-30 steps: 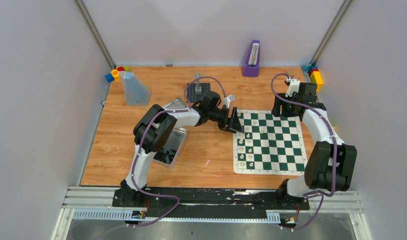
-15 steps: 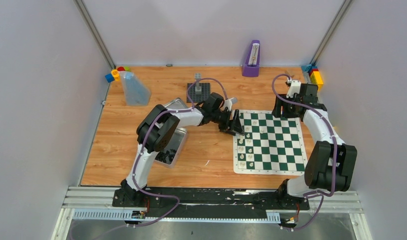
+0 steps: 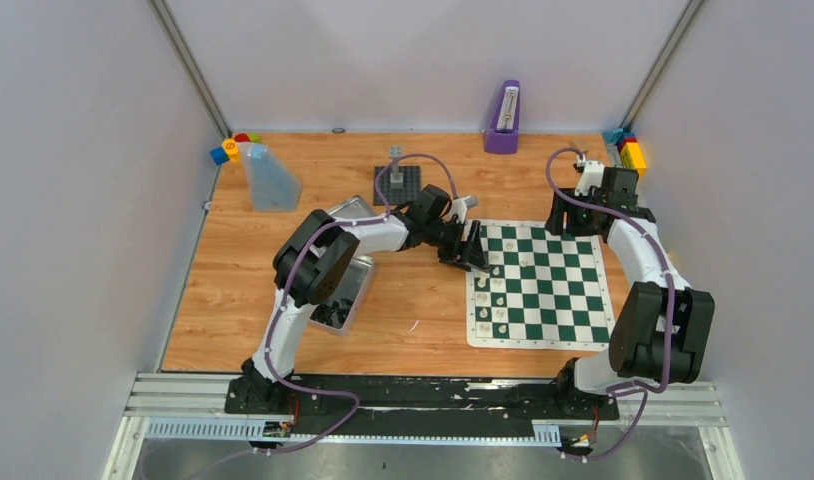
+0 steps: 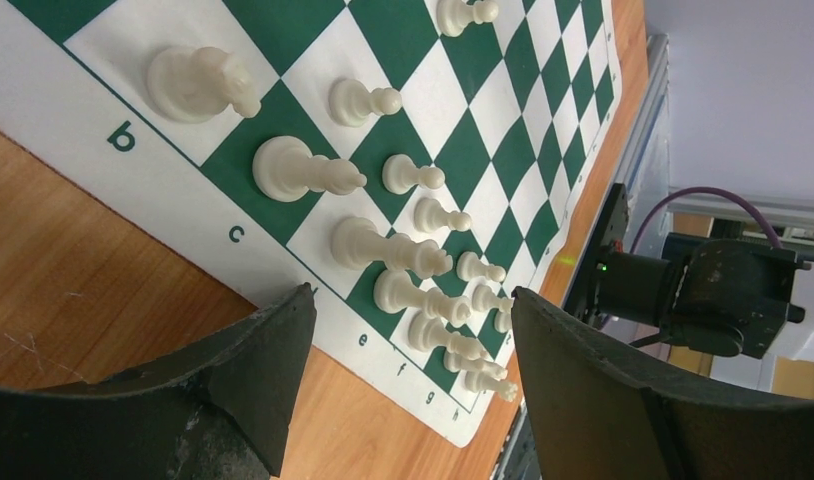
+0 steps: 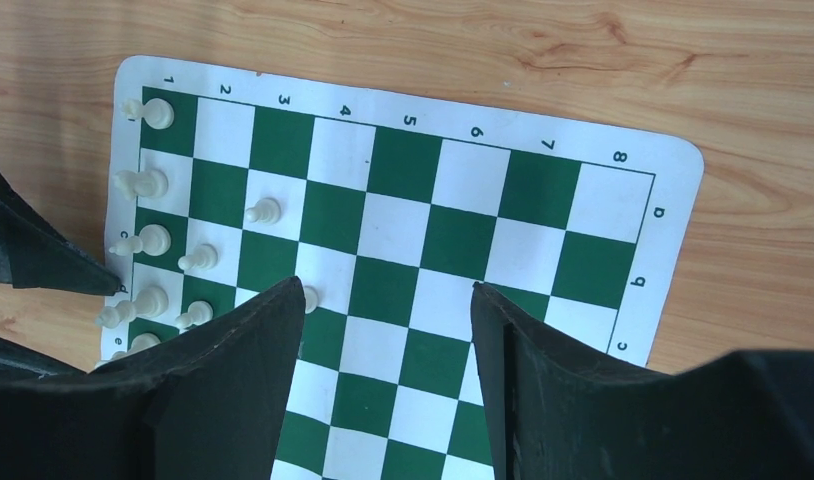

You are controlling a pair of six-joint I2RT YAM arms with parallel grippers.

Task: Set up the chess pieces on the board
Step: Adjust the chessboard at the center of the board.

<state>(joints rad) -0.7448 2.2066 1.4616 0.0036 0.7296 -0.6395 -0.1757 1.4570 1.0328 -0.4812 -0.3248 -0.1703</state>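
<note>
On the wooden table (image 3: 413,290), left tool (image 4: 411,298) and right tool (image 5: 388,288) (both empty) stand spread, partly hiding the board (image 5: 543,200).

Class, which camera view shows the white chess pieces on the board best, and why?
The left wrist view: the white chess pieces fill it close up, shapes distinct. The top external view shows tiny pale dots; the right wrist view, a few small ones near its left edge.

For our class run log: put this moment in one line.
left gripper: open, empty, at board edge | right gripper: open, empty, above board's far edge | white pieces: upright on board
</note>
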